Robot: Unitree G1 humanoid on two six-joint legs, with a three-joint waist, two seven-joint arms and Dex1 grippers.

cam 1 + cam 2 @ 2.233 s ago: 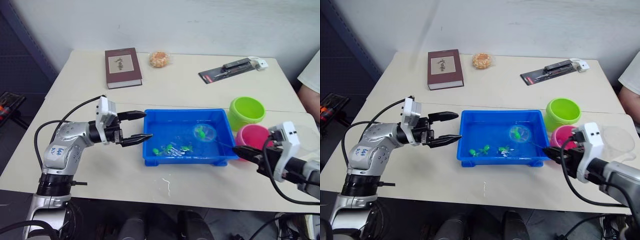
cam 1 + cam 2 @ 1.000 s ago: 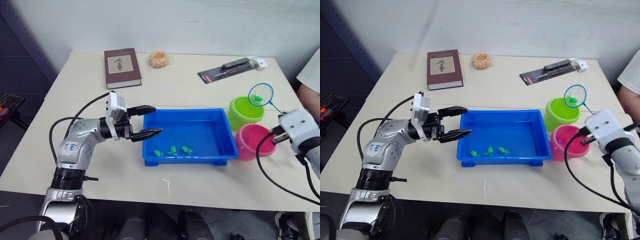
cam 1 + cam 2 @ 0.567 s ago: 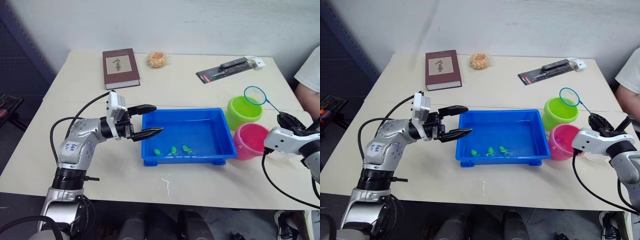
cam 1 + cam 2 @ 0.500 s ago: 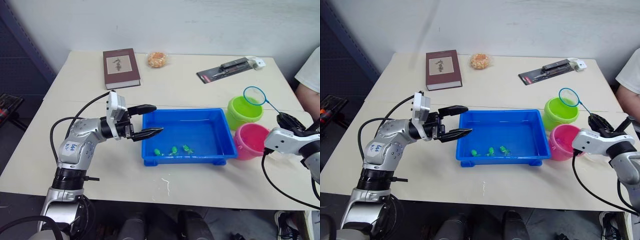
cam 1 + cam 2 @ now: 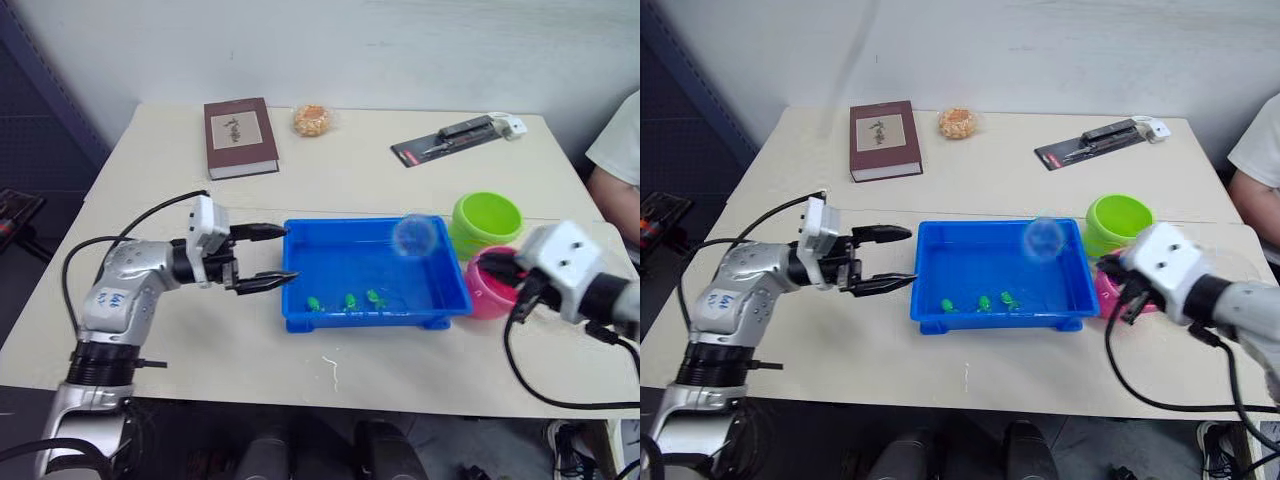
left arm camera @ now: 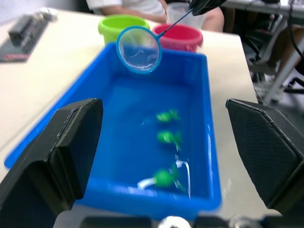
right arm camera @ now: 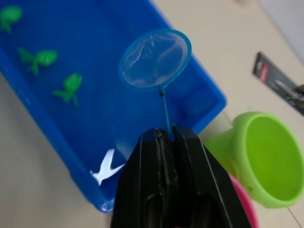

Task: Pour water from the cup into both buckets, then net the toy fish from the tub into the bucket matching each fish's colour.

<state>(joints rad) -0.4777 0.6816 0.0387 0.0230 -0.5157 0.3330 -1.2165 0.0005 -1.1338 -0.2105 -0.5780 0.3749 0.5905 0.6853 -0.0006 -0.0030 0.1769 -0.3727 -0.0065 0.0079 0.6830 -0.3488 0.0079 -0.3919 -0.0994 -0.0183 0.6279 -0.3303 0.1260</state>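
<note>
Nearest the tabletop's front edge, the blue tub (image 5: pixel 375 270) holds 3 green toy fish (image 5: pixel 347 300) along its front wall. Just off its left end, the left pincer (image 5: pixel 268 256) hangs with fingers spread wide, holding nothing. By the right edge, the right pincer (image 7: pixel 167 137) is clamped on the thin handle of the net (image 7: pixel 155 59), whose empty hoop hovers over the tub's far right corner. Behind it stand the pink bucket (image 5: pixel 488 288) and, farther back, the green bucket (image 5: pixel 487 223).
</note>
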